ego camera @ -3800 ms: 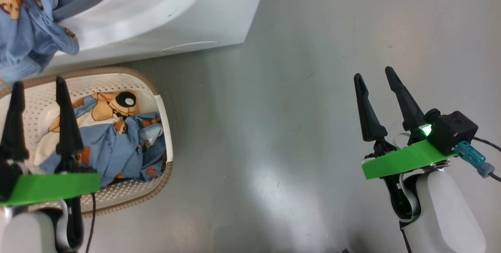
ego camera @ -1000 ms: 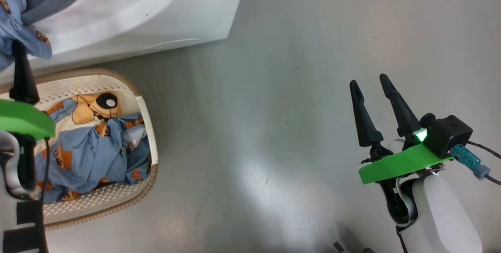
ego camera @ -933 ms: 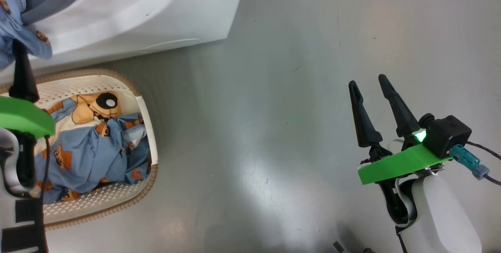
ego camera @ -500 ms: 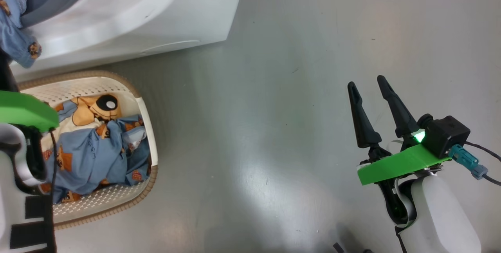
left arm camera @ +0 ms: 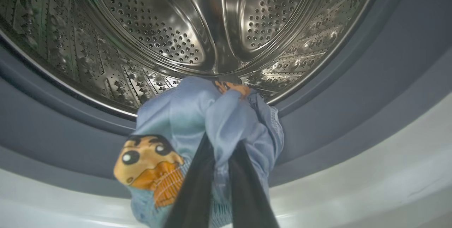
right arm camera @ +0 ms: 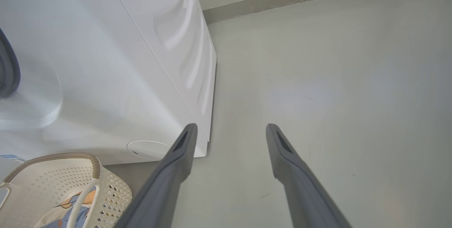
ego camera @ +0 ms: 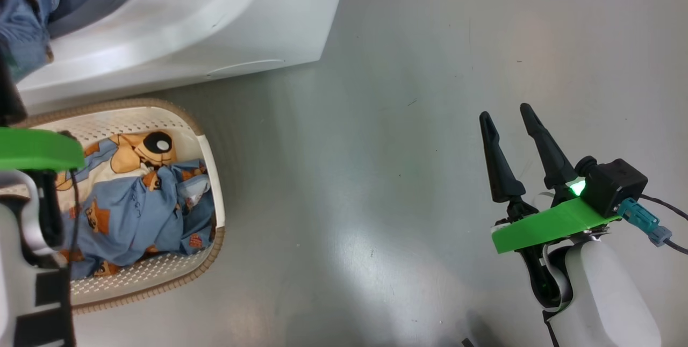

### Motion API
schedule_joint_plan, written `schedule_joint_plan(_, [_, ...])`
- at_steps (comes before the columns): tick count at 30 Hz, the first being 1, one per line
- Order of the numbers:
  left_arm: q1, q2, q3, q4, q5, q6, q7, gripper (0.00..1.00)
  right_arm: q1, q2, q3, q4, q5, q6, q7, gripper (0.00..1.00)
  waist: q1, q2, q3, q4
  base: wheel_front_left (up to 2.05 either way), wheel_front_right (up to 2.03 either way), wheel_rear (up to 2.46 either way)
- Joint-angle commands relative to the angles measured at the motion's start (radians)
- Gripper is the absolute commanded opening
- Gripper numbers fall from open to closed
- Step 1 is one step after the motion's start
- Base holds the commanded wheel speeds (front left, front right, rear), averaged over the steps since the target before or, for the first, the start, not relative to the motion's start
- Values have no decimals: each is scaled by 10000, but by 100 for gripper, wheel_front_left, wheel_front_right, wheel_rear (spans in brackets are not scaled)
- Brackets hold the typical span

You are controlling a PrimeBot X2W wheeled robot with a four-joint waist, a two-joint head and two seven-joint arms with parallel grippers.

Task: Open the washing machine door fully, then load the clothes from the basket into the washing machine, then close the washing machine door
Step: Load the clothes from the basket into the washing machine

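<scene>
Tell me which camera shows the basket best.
The head view: the basket lies open from above, clothes inside, its left side behind the left arm. The right wrist view catches one corner and a handle.

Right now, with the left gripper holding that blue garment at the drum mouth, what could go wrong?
The blue garment hangs over the grey gasket, with only its top at the lip of the drum; released here, it may slide back out. Fabric is bunched around the left gripper, so it might cling when the jaws open and get dragged out.
</scene>
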Motion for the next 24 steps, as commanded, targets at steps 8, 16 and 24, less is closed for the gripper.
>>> schedule_joint_plan(8, [-808, 911, 222, -565, -196, -416, 404, 0, 150, 72, 263, -210, 76, 27, -48, 100, 0, 0, 147, -106, 0, 0, 0])
schedule_joint_plan(16, [-2085, 1604, 337, -286, -687, -830, 1372, 0, -3, 72, 340, -228, 225, 27, -48, 100, 0, 0, 412, -187, 0, 0, 0])
schedule_joint_plan(24, [-3526, 2295, 517, 1088, -1371, -1415, 1819, 0, -208, 72, 411, -238, 358, 27, -48, 100, 0, 0, 853, -326, 0, 0, 0])
